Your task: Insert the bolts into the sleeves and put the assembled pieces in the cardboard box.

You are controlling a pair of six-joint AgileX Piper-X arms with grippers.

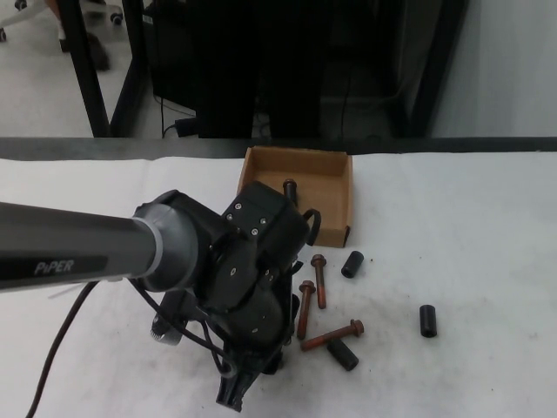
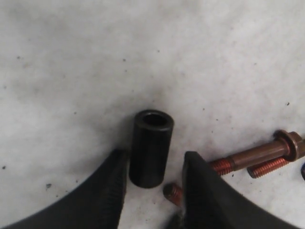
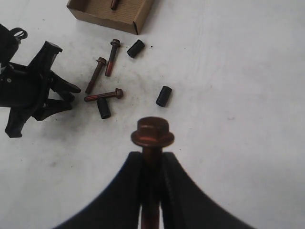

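Left wrist view: the left tool [image 2: 155, 164] is recorded open to a moderate width, one finger on either side of a black sleeve [image 2: 151, 148], with a gap noted at each side and no contact made; the sleeve's open bore is seen at the end away from the fingers. A threaded bolt tip [image 2: 172, 193] lies just beside the sleeve, close to one finger, and loose bolts [image 2: 259, 153] lie near on that same side. The right tool [image 3: 152, 164] is closed on the shank of a bolt [image 3: 152, 133], head outward, held above the white surface [image 3: 248, 95]. The step in hand is judged to be the grasp of the sleeve. It is advised that the fingers be centred on the sleeve body before closing, so that the bore is left unobstructed for the bolt and the threaded tip is not caught between finger and sleeve. A firm, square grip is recommended, since a smooth cylinder is judged liable to roll or twist. The cardboard box [image 1: 296, 155], with one bolt-like piece [image 1: 289, 186] inside, stands at the far side of the surface, beyond the scattered parts. Open room is noted on the near side of the surface; the other sleeves [image 1: 352, 264] and the box wall are to be kept clear of during the lift.
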